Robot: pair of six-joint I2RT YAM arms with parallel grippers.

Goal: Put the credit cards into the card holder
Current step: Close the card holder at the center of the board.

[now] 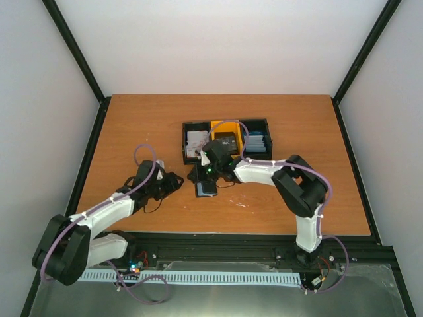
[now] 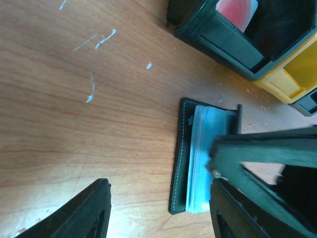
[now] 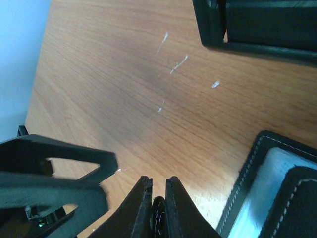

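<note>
Top view: the table (image 1: 132, 132) with both arms reaching toward its centre. The holder (image 1: 205, 189) lies open on the wood at mid-table, pale blue lining up, just near of a row of three bins at the far centre. The left bin (image 1: 187, 142), black, contains white cards (image 1: 196, 141); in the left wrist view one of these shows a red blotch. The yellow bin (image 1: 218, 125) stands in the middle. The right bin (image 1: 266, 135), also black, contains blue cards (image 1: 256, 141).

Left wrist view: the left gripper (image 2: 159, 198) is low over the table with its fingers (image 2: 94, 213) spread wide. The holder lies between them, closer to the right-hand finger; whether that finger touches it cannot be told.

Right wrist view: the right gripper (image 3: 158, 191) is between the bins and the holder, over bare wood just beside the holder's stitched edge. Its fingers (image 3: 141, 208) are pressed almost together, pinching a thin dark card (image 3: 157, 220) seen edge-on.
</note>
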